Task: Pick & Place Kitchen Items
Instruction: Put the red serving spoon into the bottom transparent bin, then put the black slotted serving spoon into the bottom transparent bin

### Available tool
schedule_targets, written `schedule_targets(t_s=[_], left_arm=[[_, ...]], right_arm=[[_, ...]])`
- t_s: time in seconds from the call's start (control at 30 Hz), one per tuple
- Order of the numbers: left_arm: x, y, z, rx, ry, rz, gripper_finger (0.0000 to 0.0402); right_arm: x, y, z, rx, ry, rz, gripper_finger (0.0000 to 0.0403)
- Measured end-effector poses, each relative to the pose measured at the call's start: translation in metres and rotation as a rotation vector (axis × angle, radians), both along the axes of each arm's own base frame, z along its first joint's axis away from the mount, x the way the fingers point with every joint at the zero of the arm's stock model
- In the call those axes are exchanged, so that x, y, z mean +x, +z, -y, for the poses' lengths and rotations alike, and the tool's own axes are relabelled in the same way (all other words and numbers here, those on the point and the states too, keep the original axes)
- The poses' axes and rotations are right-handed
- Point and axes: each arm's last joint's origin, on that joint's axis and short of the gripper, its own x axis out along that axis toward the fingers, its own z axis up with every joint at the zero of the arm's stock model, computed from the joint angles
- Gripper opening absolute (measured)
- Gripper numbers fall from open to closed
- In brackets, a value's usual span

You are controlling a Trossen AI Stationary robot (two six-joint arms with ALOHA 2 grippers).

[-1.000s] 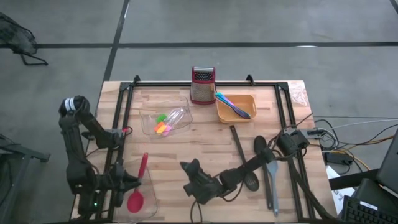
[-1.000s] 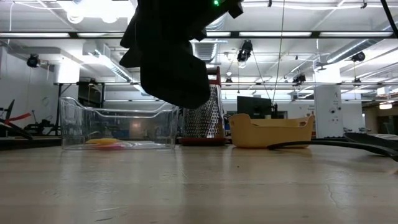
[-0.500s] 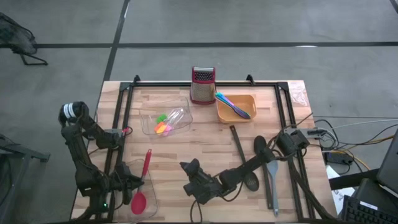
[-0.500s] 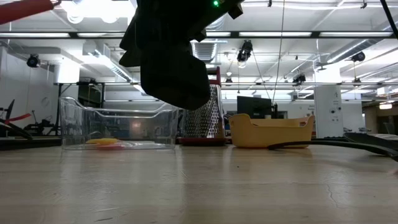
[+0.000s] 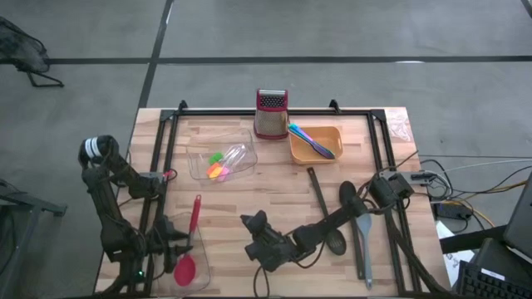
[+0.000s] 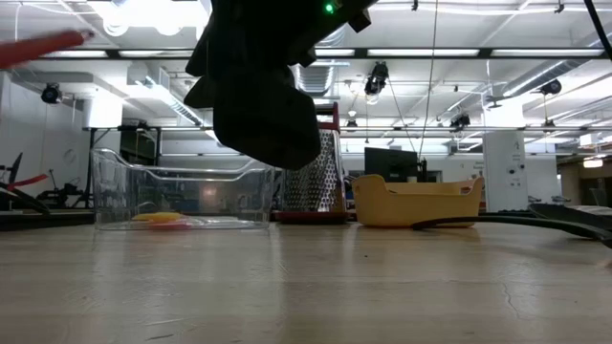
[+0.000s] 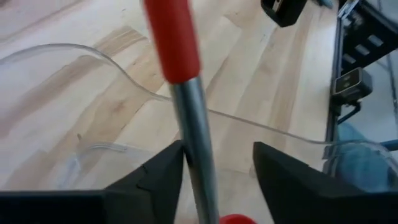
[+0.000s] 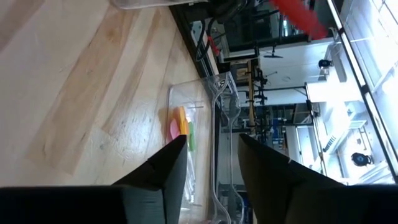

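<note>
A red spoon (image 5: 193, 228) lies slanted in a clear tub (image 5: 205, 264) at the table's near left. Its red bowl (image 5: 184, 270) is down inside and its red handle (image 7: 174, 37) rises over the rim (image 7: 124, 65). The handle's tip also shows in the low view (image 6: 43, 48). My left gripper (image 7: 214, 180) is open, with the spoon's steel shaft (image 7: 193, 130) standing between its fingers. My right gripper (image 5: 249, 224) hangs open and empty above the table's near middle, facing the far tub; it is the dark mass in the low view (image 6: 258, 86). My left gripper has its open fingers on either side of the spoon's steel shaft (image 7: 198, 168), below the red handle. The shaft runs close along one finger (image 7: 168, 174); I cannot tell whether it touches. The other finger stands clear of it.
A second clear tub (image 5: 220, 162) holds orange, pink and green pieces. An orange tray (image 5: 316, 145) holds blue and purple sticks, beside a steel grater (image 5: 271, 114). Black and grey spoons and spatulas (image 5: 320, 195) (image 5: 363, 241) lie on the table at the right.
My left arm has sunk toward the near-left tub with the red spoon. The spoon's bowl end has gone down into the tub. In the low view the red handle tip has come into sight at the upper left and then tipped lower.
</note>
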Motion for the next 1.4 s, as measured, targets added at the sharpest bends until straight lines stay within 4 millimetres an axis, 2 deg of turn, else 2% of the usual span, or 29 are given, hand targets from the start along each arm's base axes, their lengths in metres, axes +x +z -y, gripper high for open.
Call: schedule_targets(t_s=[0.2, 0.43, 0.63, 0.87, 1.0, 1.3, 1.4], left_arm=[[-0.003, 0.005, -0.009, 0.028, -0.020, -0.078, 0.0250], [-0.007, 0.017, -0.023, 0.055, -0.043, -0.093, 0.0253], [-0.006, 0.035, -0.033, 0.115, -0.089, 0.034, 0.0253], [-0.005, 0.061, -0.046, 0.287, -0.123, 0.301, 0.0252], [-0.003, 0.068, -0.048, 0.402, -0.087, 0.446, 0.0252], [0.016, 0.068, -0.058, 0.612, -0.067, 0.376, 0.0252], [0.025, 0.068, -0.061, 0.655, -0.035, 0.351, 0.0252]], right_arm=[[0.000, 0.000, 0.001, -0.001, -0.001, -0.001, 0.0158], [0.001, -0.001, 0.002, -0.002, -0.006, -0.006, 0.0169], [0.000, 0.000, 0.004, -0.047, -0.051, -0.004, 0.0166], [0.000, -0.001, 0.004, 0.009, -0.036, 0.015, 0.0143], [-0.002, 0.005, 0.008, 0.135, 0.022, -0.008, 0.0126], [-0.008, 0.037, 0.052, 0.640, 0.067, -0.153, 0.0083], [-0.010, 0.043, 0.065, 0.753, 0.053, -0.203, 0.0071]])
